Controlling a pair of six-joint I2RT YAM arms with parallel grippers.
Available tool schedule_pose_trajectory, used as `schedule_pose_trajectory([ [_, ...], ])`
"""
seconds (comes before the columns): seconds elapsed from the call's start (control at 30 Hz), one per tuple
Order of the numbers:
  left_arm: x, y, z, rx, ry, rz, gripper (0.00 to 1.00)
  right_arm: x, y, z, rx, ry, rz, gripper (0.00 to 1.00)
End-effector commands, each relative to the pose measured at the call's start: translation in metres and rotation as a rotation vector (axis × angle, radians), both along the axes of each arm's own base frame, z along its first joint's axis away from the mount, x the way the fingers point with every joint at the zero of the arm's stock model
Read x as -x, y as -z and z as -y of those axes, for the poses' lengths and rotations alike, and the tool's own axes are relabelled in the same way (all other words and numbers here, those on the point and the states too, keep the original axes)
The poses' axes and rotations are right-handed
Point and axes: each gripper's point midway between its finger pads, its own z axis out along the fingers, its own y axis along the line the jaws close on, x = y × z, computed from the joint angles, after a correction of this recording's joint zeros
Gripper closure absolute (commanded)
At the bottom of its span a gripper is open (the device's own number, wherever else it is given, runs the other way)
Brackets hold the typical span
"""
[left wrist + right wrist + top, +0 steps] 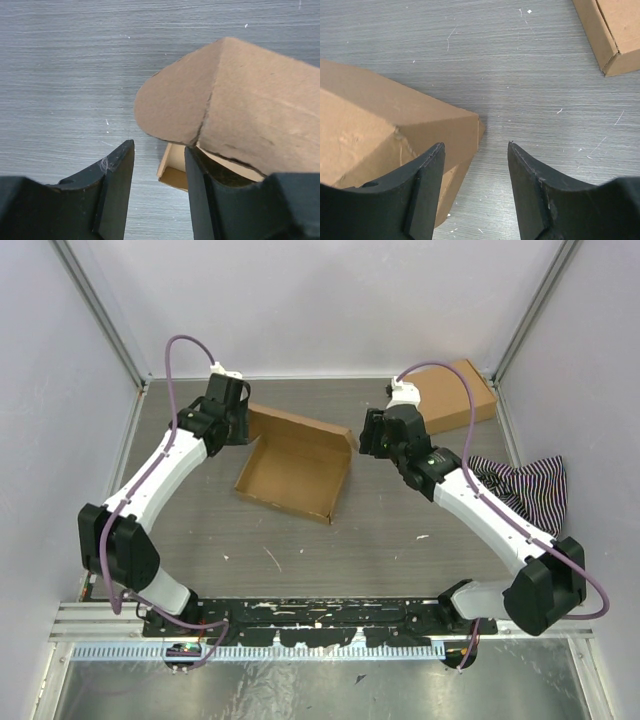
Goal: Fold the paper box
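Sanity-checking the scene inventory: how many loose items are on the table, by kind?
Brown cardboard boxes: 2 (paper box, open, mid-table; flat carton, far right corner)
Striped cloth: 1
Total: 3

Left hand (pixel 159 146) spread, right hand (pixel 475 144) spread, arms extended
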Motion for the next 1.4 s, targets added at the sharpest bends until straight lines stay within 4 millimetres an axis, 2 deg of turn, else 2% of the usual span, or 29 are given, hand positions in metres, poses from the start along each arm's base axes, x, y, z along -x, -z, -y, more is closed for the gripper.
schedule_pose_trajectory([
  [0.0, -0.010, -0.005, -0.007, -0.068, -0.013, 0.003, 0.48, 0.001, -0.029, -0.006, -0.015, -0.055, 0.059, 0.42],
  [0.17, -0.009, -0.010, -0.005, -0.055, -0.007, 0.018, 0.48, 0.004, -0.030, -0.020, -0.026, -0.140, 0.063, 0.42],
  [0.37, -0.005, -0.011, -0.006, -0.043, -0.004, 0.033, 0.49, 0.013, -0.053, -0.031, -0.025, -0.262, 0.147, 0.37],
  [0.47, -0.006, -0.009, -0.005, -0.045, -0.005, 0.026, 0.49, 0.018, -0.057, -0.032, -0.015, -0.288, 0.138, 0.34],
  [0.57, -0.007, -0.010, -0.005, -0.042, -0.006, 0.026, 0.49, 0.023, -0.056, -0.033, -0.022, -0.301, 0.113, 0.31],
  [0.8, -0.006, -0.011, -0.003, -0.031, -0.004, 0.029, 0.50, 0.032, -0.039, -0.033, -0.035, -0.298, 0.047, 0.31],
  [1.1, -0.003, -0.010, -0.003, -0.022, -0.002, 0.024, 0.50, 0.048, -0.029, -0.018, 0.035, -0.300, 0.001, 0.34],
  [1.37, -0.003, -0.010, -0.002, -0.015, -0.003, 0.025, 0.51, 0.056, -0.028, -0.037, -0.005, -0.384, 0.003, 0.36],
])
